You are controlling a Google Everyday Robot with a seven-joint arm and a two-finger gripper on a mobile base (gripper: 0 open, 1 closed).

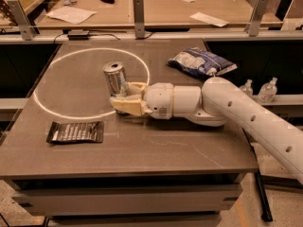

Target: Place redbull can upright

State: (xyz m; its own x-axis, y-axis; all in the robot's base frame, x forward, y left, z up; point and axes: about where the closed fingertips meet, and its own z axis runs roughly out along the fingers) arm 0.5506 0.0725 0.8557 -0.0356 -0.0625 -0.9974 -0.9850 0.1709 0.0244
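Observation:
The redbull can [115,78] is a slim silver can with its shiny top facing up, standing nearly upright and leaning a little to the left, inside the white circle on the table [180,145]. My gripper [129,97] reaches in from the right and is shut on the can's lower part. One cream finger [137,87] is behind it and one is in front. The can's base is hidden by the fingers, so I cannot tell whether it touches the table.
A flat black packet [75,132] lies at the front left of the table. A blue-white snack bag [201,62] lies at the back right. A rail with posts [138,11] runs behind the table, with another desk beyond. Two small bottles [268,90] stand to the right.

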